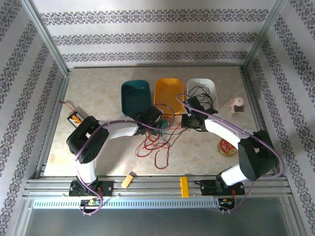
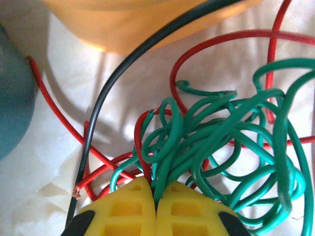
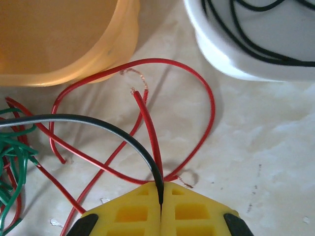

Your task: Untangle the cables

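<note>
The cables lie tangled mid-table in front of the trays: a green knot (image 1: 164,127), red loops (image 1: 157,145) spreading toward the near edge, and a black strand. In the left wrist view my left gripper (image 2: 156,187) is shut on strands of the green cable (image 2: 221,142), with a red strand (image 2: 140,147) running in beside them and the black cable (image 2: 128,59) crossing to the left. In the right wrist view my right gripper (image 3: 161,189) is shut on the black cable (image 3: 98,120), and a red cable end (image 3: 147,123) lies alongside it. Both grippers (image 1: 158,123) (image 1: 186,120) sit close together.
A teal tray (image 1: 123,96), an orange tray (image 1: 157,93) and a white tray (image 1: 212,83) holding a coiled black cable (image 1: 202,96) stand just behind the grippers. A battery box (image 1: 75,118) lies at the left, a pink spool (image 1: 238,103) and a round tin (image 1: 227,146) at the right.
</note>
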You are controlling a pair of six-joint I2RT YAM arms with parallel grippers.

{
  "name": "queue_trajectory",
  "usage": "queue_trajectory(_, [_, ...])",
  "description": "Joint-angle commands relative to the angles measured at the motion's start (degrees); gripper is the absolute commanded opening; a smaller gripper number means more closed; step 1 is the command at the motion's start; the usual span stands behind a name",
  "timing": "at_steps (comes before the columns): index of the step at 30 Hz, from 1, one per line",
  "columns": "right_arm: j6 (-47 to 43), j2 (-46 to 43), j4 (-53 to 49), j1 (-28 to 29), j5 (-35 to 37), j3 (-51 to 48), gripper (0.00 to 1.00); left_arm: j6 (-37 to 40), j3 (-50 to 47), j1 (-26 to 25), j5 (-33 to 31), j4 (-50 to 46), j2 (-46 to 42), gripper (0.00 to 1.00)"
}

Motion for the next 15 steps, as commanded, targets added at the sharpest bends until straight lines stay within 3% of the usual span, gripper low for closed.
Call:
queue_trajectory(1, [0.77, -1.22, -1.65, -1.08, 1.37, -1.21, 0.06, 0.01, 0.20, -0.39, -0.78, -4.79, 1.87, 0.00])
queue_trajectory(7, [0.88, -0.04, 0.04, -1.53, -2.38, -1.21, 0.19, 1.23, -0.30, -0.39, 1.66, -4.17, 0.86, 0.00])
queue_trajectory(15, [2.08, 0.85, 2.39, -1.30, -4.88, -2.79, 0.27, 1.69, -0.96, -0.39, 2.63, -4.27, 0.23, 0.00])
